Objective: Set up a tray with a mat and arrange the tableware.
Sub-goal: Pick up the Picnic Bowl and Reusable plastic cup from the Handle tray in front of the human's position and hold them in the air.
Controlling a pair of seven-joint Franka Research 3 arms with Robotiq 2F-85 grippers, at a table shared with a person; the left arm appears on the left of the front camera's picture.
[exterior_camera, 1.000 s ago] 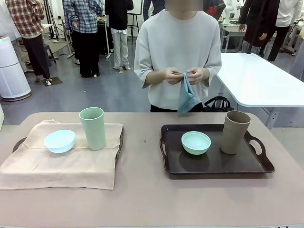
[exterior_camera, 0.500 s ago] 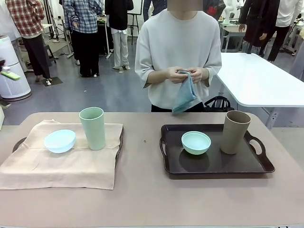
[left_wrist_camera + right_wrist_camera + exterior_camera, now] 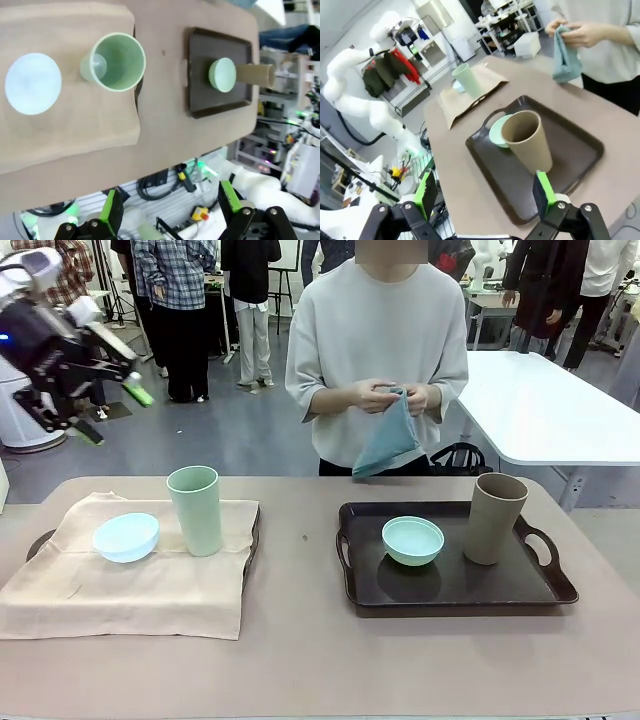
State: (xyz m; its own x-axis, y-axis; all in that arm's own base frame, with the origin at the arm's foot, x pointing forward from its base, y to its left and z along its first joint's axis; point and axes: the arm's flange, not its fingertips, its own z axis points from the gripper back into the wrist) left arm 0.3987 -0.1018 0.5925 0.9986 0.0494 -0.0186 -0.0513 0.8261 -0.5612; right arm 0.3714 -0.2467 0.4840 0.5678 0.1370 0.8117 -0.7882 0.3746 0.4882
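My left claw (image 3: pixel 112 413) hangs released, jaws wide, high over the counter (image 3: pixel 300 670) and far left of the dark tray (image 3: pixel 450 592). My right claw (image 3: pixel 484 194) is also released, grasping nothing, off to the right of that tray. On the tray sit the mint green bowl (image 3: pixel 413 540) near its middle and the tan cup (image 3: pixel 495 518) upright at its right end; left of the tray the light green cup (image 3: pixel 195 510) and pale blue bowl (image 3: pixel 126 536) rest on a beige mat (image 3: pixel 140 595), and beyond the tray a person's hands (image 3: pixel 372 397) hold a teal cloth (image 3: pixel 385 440).
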